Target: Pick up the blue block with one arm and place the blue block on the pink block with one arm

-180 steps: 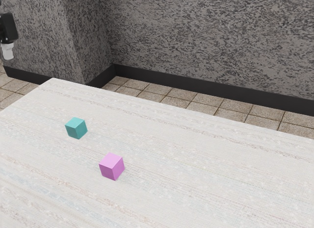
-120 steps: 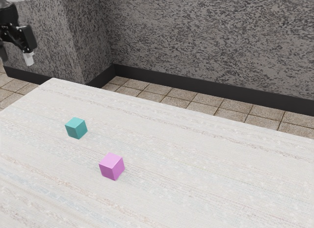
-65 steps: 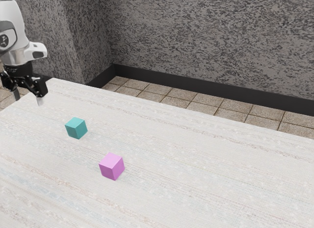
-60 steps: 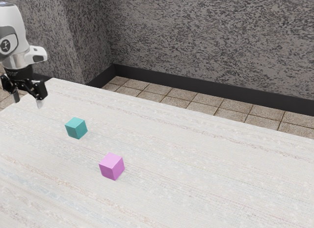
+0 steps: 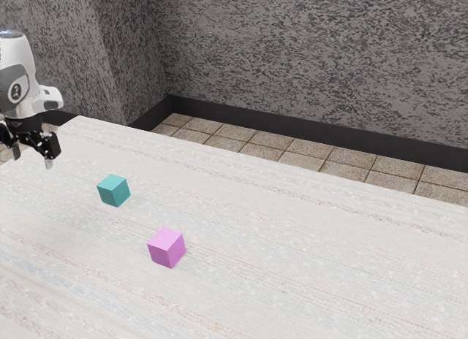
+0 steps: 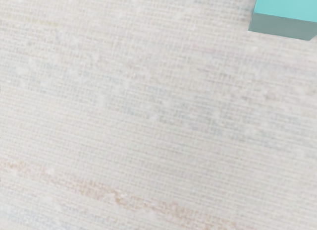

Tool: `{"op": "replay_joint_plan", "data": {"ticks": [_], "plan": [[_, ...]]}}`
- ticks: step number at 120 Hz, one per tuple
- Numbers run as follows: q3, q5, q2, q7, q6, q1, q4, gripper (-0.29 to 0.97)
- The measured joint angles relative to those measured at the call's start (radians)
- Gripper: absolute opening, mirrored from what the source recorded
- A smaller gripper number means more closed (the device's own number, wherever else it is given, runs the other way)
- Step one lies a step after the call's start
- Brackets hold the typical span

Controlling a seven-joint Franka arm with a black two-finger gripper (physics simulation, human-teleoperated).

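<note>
Two cubes rest loose on the worktop (image 5: 307, 237) — blue block (image 5: 113, 190) near pink block (image 5: 167, 247) — since the end effector (image 5: 31, 155), spread and empty, hangs toward the exterior view's left, likely pre-grasp.

No txt, labels, brand names, nos. or signs I can read anywhere. My arm (image 5: 20, 98) has a small round dark mark on its white shell, too small to make out.
</note>
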Motion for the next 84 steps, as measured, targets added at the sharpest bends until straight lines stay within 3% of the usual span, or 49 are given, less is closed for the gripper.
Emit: {"op": "replay_joint_plan", "data": {"ticks": [28, 62, 74, 84], "plan": [[-0.014, -0.022, 0.118, 0.060, 0.045, -0.023, 0.059, 0.68], [-0.044, -0.138, 0.278, 0.126, 0.086, -0.005, 0.143, 0.68], [-0.181, -0.161, 0.343, 0.146, 0.091, 0.121, 0.198, 0.68], [-0.226, -0.169, 0.377, 0.161, 0.093, 0.167, 0.229, 0.68]]}}
